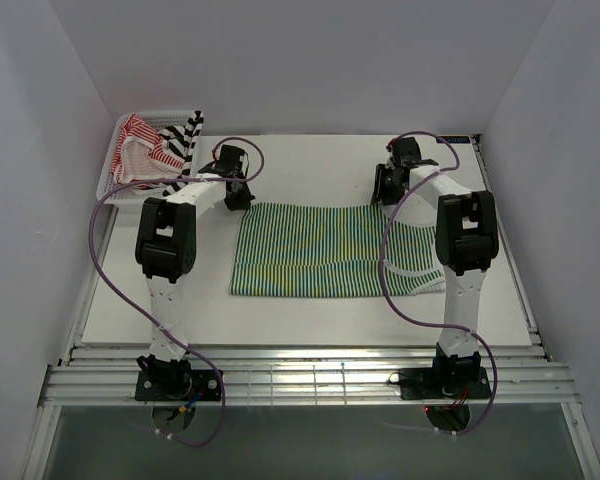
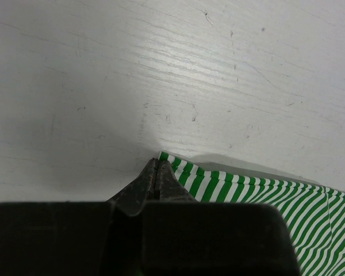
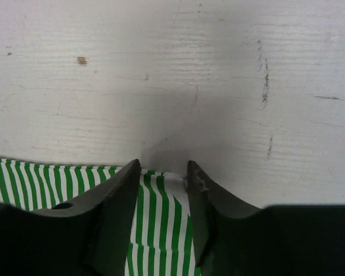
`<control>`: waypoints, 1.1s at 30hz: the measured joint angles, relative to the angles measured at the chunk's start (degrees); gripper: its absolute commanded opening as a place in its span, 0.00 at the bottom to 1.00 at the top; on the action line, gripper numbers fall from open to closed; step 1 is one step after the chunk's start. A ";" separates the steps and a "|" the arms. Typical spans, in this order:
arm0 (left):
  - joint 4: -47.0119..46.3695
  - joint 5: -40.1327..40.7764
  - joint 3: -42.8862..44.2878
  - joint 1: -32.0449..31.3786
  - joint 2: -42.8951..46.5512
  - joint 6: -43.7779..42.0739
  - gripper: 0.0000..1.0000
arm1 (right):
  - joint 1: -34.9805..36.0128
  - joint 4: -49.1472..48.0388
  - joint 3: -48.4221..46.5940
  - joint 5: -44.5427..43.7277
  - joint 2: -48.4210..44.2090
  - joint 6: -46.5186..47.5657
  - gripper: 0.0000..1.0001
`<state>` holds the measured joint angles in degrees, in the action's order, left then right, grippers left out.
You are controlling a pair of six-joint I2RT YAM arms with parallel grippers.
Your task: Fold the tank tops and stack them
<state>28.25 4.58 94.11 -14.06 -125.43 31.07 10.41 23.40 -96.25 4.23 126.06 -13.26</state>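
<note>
On the table [image 1: 310, 170], spread flat: green-and-white tank top [image 1: 320, 250]. At its far-left corner, left gripper [image 2: 156, 168] closed tight, tips against cloth; hold unclear. At its far-right edge, right gripper [image 3: 164, 168] parted, astride the cloth. In the mesh basket [image 1: 110, 172]: red-and-white tank top [image 1: 140, 150], black-and-white tank top [image 1: 186, 135].

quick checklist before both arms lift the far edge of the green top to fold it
1. Left gripper shut at the far left corner of the green tank top: ok
2. Cloth really pinched between the left jaws: cannot tell
3. Right gripper closed on the far edge: not ok, its jaws are open astride the cloth
4. Top lying flat on the table: ok where visible
5. Red-striped top and black-striped top out of the way in the basket: ok
</note>
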 measured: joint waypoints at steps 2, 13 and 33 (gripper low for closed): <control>-0.02 0.20 -0.07 -0.04 0.04 0.09 0.00 | -0.04 0.07 0.00 -0.46 0.13 -0.39 0.31; -1.86 0.35 -5.44 -0.11 3.52 1.55 0.00 | -0.02 -1.92 1.18 0.44 -0.09 -0.17 0.08; -11.21 -2.12 -25.64 -0.48 23.76 3.17 0.00 | 0.11 -11.87 23.10 4.02 -21.62 2.05 0.08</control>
<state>17.04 2.46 68.47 -14.55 -101.67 34.24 10.52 11.53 -73.14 8.25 104.44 -11.20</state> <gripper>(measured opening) 0.020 0.087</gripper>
